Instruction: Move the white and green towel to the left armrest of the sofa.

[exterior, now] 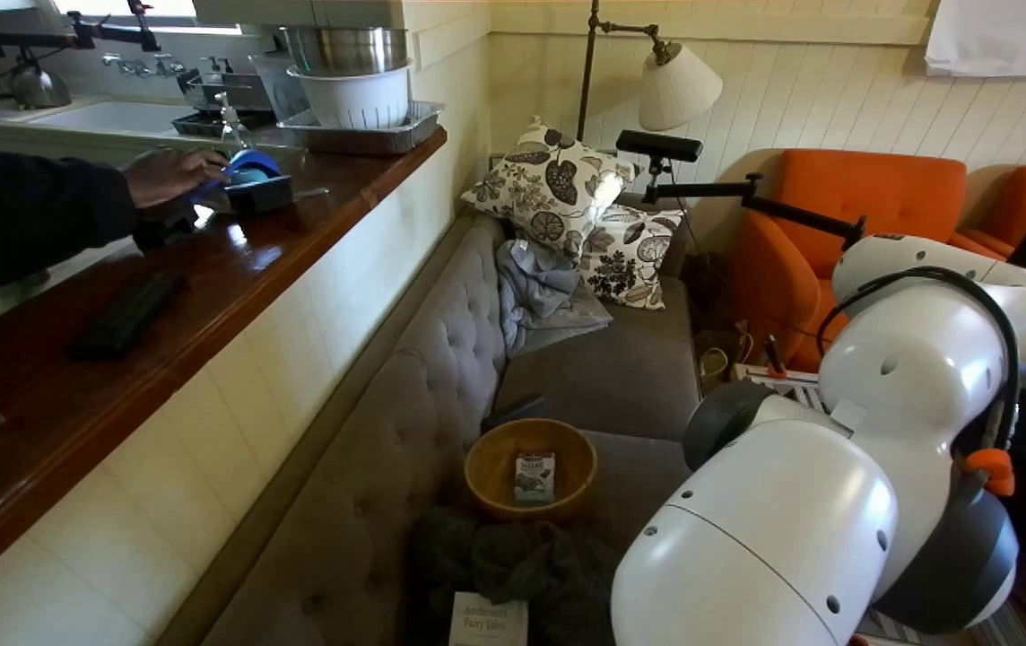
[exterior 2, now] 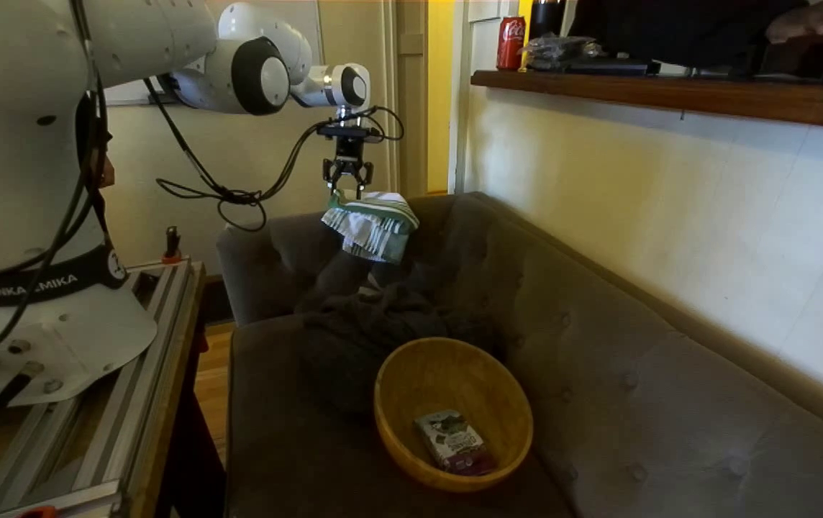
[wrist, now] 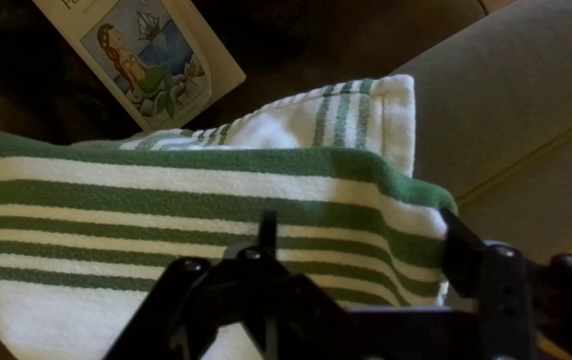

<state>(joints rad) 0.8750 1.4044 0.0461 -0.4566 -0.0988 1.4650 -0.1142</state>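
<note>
Green and white stripes run along the towel (wrist: 176, 215), and their direction is what we must watch now. In an exterior view the towel is at the far end of the sofa (exterior 2: 634, 360), directly below the pincer (exterior 2: 346, 192); its larger part goes from the fingertips to the right, toward the sofa's back, and its lower hem hangs before the inner face of the armrest (exterior 2: 275, 252). How much of the cloth really rests on this armrest is hidden from us. The pincer stands wide, and we see nothing clamped in it: in the wrist view the left finger (wrist: 267, 230) is over the stripes, and the right finger (wrist: 461, 252) is at the right edge of the cloth, apparently touching it. So the line between the two fingers follows almost the long axis of the towel, and does not cross it. If the pincer closes like this, we expect that it will gather only the right end in a wrinkle, while the longer part on the left would be loose and may drag. We judge that taking this end is the step in hand; whether the armrest below is the one that the task means, we cannot decide.
</note>
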